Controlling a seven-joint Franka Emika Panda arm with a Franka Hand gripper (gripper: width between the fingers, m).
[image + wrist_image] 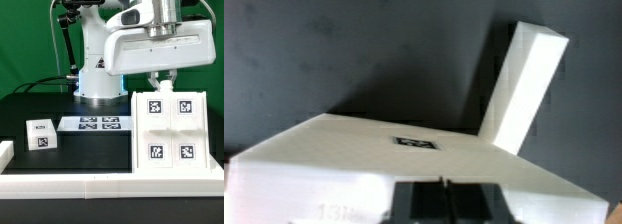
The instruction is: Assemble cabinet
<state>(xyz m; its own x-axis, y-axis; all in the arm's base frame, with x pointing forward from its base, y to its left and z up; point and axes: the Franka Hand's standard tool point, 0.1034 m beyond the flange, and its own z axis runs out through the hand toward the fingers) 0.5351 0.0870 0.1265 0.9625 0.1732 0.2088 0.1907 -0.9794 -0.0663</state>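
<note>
Standing in the right half of the exterior view, the cabinet [168, 130] is the largest white box on the dark worktop [30, 105]. Its broad face shows four black-and-white tags in two rows of two. In the upper right of the frame, directly above the box's upper edge, hangs the arm's white wrist housing [165, 45]. The jaws reach down to just over the box, but this view does not show whether they touch it. In the wrist view the jaws appear as two dark pads [416, 205] closed against each other, with only a thin seam between them and nothing seen held in them. That view is blurred. It shows a white wedge-shaped surface of the cabinet [349, 150] bearing one small tag [416, 143], and a narrow white rail lying beside it on the dark worktop [331, 60]. At the left of the exterior view a small white tagged block [40, 133] sits well apart from the cabinet. Between them, at centre, lies the flat marker board [95, 124]. A long low white rail [100, 185] runs along the lower edge of the frame
</note>
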